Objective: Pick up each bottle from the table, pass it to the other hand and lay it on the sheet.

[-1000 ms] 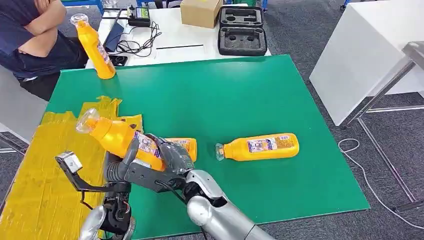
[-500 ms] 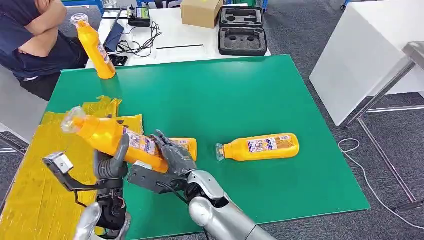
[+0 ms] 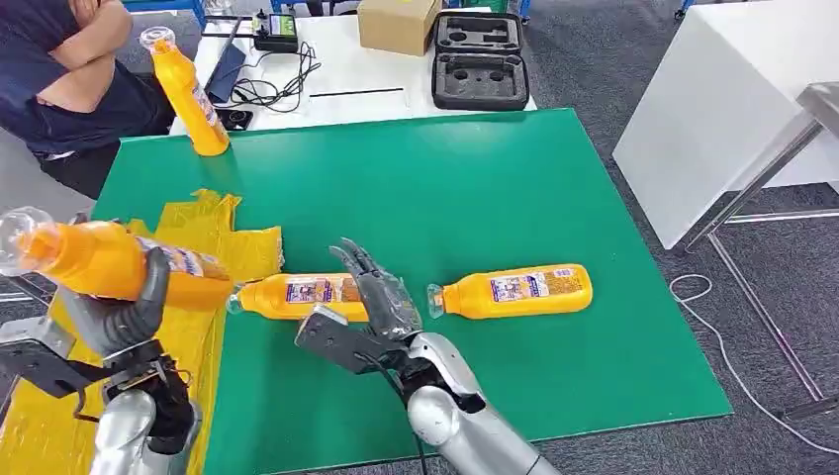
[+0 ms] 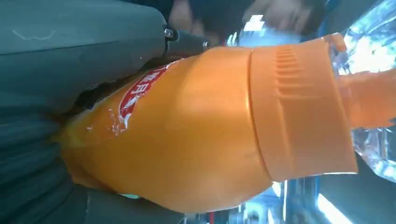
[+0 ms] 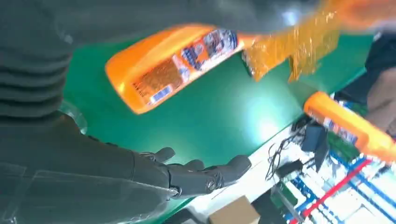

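My left hand (image 3: 124,319) grips an orange bottle (image 3: 109,262) with a clear cap, held lying sideways above the yellow sheet (image 3: 89,366) at the table's left. Close up, that bottle (image 4: 205,126) sits against the hand's grey cover. My right hand (image 3: 371,307) hangs open over the green table (image 3: 475,188), fingers spread, holding nothing. A second orange bottle (image 3: 302,295) lies just left of it, seen again as the bottle (image 5: 173,65) beyond the fingers (image 5: 205,175). A third bottle (image 3: 519,289) lies to its right. A further bottle (image 3: 188,94) stands upright at the far left corner.
A person (image 3: 59,69) in dark clothes sits at the far left, arms folded. Behind the green table a white table (image 3: 346,79) carries cables, a cardboard box (image 3: 396,22) and a black foam case (image 3: 478,59). A white cabinet (image 3: 732,109) stands right.
The right hand has let go of the bottle and opened, drawing back right. The left hand has carried the bottle left, over the yellow sheet.
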Controlling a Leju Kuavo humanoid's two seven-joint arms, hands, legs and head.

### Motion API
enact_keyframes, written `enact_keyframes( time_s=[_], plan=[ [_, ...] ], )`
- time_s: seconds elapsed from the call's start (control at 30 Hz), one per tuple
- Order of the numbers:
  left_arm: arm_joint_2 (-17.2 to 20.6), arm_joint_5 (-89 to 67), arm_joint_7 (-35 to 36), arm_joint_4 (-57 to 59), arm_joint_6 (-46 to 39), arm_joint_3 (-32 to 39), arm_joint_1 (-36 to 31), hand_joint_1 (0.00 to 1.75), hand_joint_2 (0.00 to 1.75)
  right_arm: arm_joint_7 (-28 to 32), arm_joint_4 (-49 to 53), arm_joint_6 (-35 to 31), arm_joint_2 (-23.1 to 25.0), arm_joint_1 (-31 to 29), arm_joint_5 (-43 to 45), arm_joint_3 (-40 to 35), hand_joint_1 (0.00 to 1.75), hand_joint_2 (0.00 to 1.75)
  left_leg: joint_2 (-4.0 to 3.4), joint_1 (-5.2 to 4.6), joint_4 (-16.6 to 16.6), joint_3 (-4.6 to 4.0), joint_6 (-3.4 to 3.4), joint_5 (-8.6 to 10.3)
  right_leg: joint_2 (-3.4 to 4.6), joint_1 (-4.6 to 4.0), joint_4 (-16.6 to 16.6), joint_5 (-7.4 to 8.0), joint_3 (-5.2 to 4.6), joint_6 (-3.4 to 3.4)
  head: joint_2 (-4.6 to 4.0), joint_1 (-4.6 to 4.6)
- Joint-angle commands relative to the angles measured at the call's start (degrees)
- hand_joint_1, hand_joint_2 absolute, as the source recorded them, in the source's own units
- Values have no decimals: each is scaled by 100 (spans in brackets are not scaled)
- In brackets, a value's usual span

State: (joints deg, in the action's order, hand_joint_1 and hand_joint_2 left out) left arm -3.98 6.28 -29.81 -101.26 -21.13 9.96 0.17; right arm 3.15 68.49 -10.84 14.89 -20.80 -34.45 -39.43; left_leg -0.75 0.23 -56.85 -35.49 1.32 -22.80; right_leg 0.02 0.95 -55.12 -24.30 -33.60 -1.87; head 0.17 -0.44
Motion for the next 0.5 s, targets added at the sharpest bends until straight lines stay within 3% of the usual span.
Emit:
enact_keyframes(
  time_s=[0.03,0.07,0.23,0.3,0.43,0.5],
  plan=[
    [122,-108,-44,102,-70,544,-250,175,175,34,417,57,-393,71,32,188,0,0,14,5,0,11,-4,-4,-11,-5,3,-5,16,7,0,2],
    [122,-108,-44,102,-70,544,-250,175,175,34,417,57,-393,71,32,188,0,0,21,5,-2,14,-5,-5,-18,-5,1,-9,20,8,0,2],
    [473,-2453,-691,533,-1887,459,-218,175,175,192,741,-11,-515,132,162,182,0,0,13,4,0,19,-5,-8,-9,-3,3,-9,25,8,2,2],
    [75,-3765,-897,713,-1887,1011,-299,175,175,161,833,15,-522,166,152,161,0,0,18,6,2,29,-8,-11,-13,-4,3,-13,35,12,0,2],
    [-374,-5545,-1019,750,-1887,1461,9,175,175,21,1053,-21,-584,287,41,333,0,0,13,-1,9,28,-4,-6,-10,3,9,-8,31,7,0,2],
    [-440,-6047,-963,830,-1887,1353,235,175,175,-60,1127,34,-593,307,-40,493,0,0,4,2,7,33,-4,-10,-1,0,11,-7,36,7,0,0]
  ],
)
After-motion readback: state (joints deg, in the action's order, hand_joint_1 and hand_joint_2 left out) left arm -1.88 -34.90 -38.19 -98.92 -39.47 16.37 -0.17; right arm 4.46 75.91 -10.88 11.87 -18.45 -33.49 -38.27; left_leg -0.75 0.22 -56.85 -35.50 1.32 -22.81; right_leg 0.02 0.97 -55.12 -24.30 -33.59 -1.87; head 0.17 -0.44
